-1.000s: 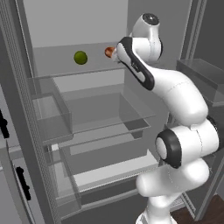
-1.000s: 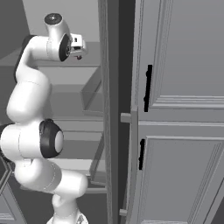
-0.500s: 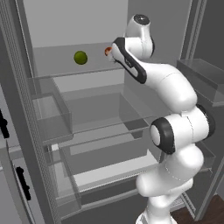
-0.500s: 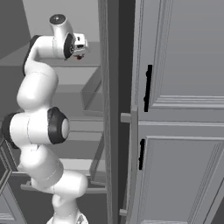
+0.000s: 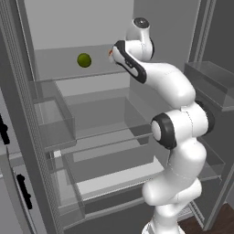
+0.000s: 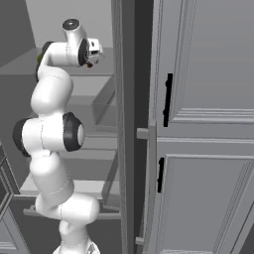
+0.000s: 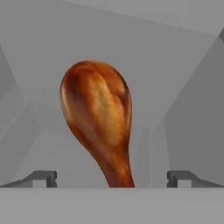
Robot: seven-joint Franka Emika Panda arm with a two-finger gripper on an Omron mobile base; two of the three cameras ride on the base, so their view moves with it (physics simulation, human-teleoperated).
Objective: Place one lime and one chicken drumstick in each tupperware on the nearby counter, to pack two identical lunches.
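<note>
on the top shelf (image 5: 64, 68) of the open fridge, a lime (image 5: 84, 60) sitting alone, well left of the arm's hand. in the hand view, a chicken drumstick (image 7: 99, 118) dead ahead, fat end up, thin bone end down between the wide-apart fingertips (image 7: 43, 178) of the gripper (image 7: 112, 179), untouched by either.

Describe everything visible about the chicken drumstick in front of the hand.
The chicken drumstick is a glossy reddish-brown club, orange where light catches it, with darker patches. Its rounded, meaty end points away from the hand camera; it narrows to a thin neck whose tip is cut off by the grey band along the picture's bottom. It sits centred between the two spread dark fingers, which stand clear of it on either side. Grey fridge walls lie behind. In the left base view a small reddish bit shows on the upper shelf beside the arm.
</note>
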